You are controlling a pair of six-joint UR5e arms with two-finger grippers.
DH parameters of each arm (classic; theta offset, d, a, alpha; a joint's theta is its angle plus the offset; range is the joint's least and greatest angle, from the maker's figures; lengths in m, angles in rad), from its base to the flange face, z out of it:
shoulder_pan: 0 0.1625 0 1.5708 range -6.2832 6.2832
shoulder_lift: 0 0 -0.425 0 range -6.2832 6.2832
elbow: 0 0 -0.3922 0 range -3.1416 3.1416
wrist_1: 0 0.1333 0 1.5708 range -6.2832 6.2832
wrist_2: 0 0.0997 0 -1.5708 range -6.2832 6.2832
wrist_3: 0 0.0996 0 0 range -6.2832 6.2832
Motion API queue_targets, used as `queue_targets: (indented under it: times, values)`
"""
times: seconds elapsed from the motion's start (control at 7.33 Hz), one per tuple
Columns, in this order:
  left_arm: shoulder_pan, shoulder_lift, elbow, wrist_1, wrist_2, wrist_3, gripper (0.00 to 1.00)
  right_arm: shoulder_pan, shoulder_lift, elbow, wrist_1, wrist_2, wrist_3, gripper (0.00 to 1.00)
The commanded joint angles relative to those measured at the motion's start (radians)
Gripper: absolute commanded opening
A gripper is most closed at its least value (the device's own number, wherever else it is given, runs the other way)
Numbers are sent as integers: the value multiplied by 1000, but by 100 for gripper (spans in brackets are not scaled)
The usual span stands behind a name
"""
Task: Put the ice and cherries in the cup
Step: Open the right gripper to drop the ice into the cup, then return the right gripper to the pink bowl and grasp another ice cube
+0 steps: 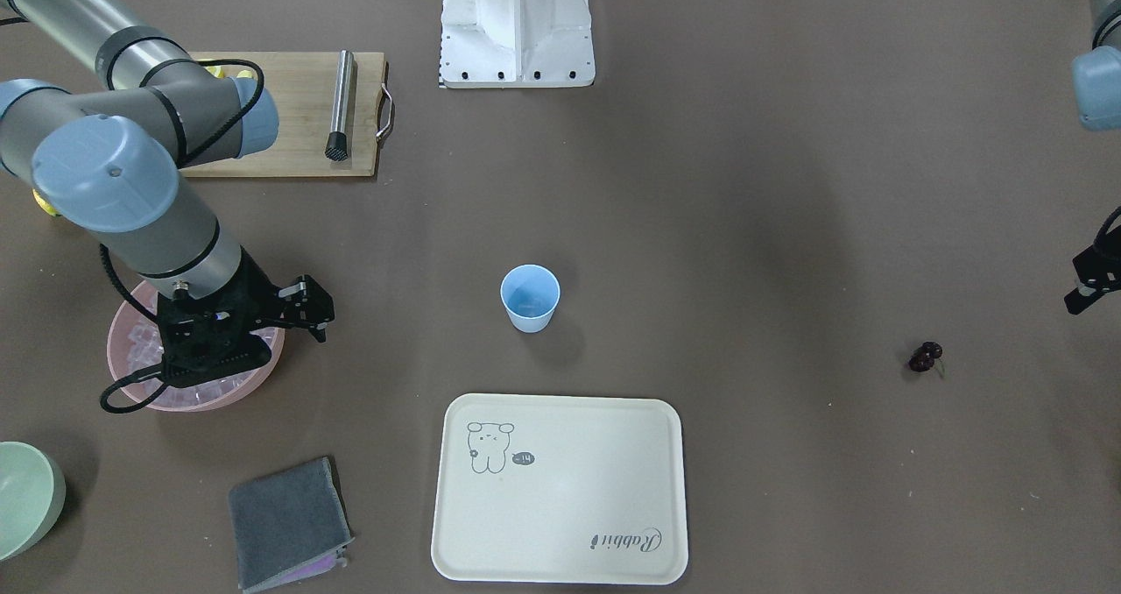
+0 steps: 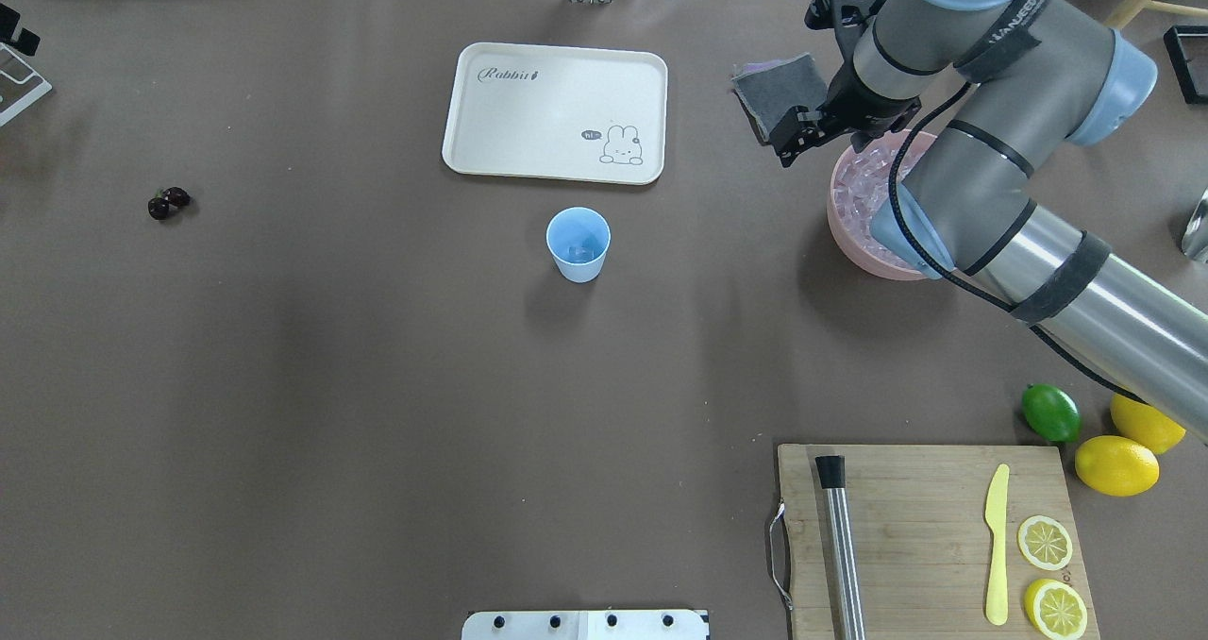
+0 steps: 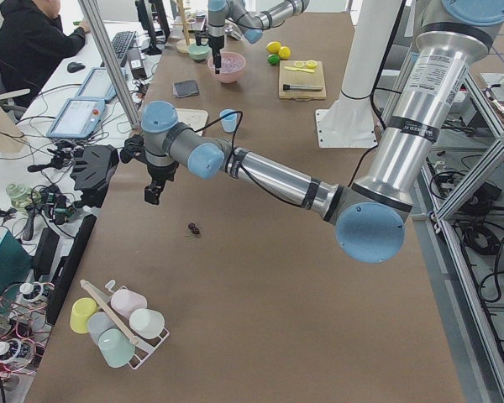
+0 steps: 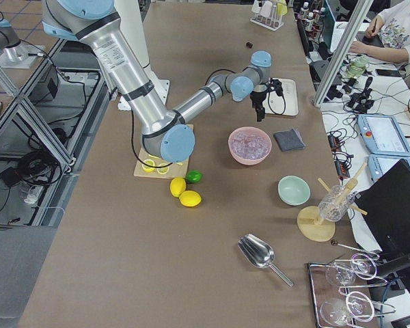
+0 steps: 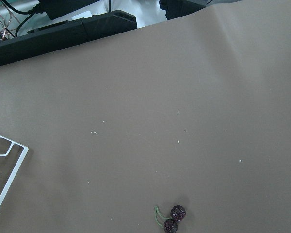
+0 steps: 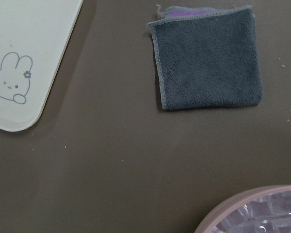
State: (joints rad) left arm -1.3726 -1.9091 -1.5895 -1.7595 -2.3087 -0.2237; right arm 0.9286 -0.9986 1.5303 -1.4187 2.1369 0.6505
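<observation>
While the ice (image 2: 864, 173) sat slick and hard in the pink bowl (image 2: 845, 239), best pinched across flat faces, the cherries (image 2: 168, 202) lay on the counter well apart from the cup (image 2: 578, 244), soft, I judged. For the right gripper (image 2: 788, 144), the jaws stood wide open; for the left gripper (image 1: 1082, 296), I couldn't tell how the jaws stood.

A brown table (image 2: 377, 385) fills the middle. Alongside runs a cluttered white desk (image 3: 50, 88). A person (image 3: 29, 42) sits there.
</observation>
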Motion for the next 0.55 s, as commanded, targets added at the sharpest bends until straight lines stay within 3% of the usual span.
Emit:
queue_targets:
  times: [0.0, 0.14, 0.41]
  values:
    - [3, -8, 19, 0, 2, 1, 98, 33, -32, -2, 10, 37, -76, 99]
    - [3, -8, 16, 0, 2, 1, 98, 56, -84, 1, 24, 35, -194, 99]
    - [3, -5, 13, 0, 2, 1, 98, 61, -107, -5, 37, 40, -223, 99]
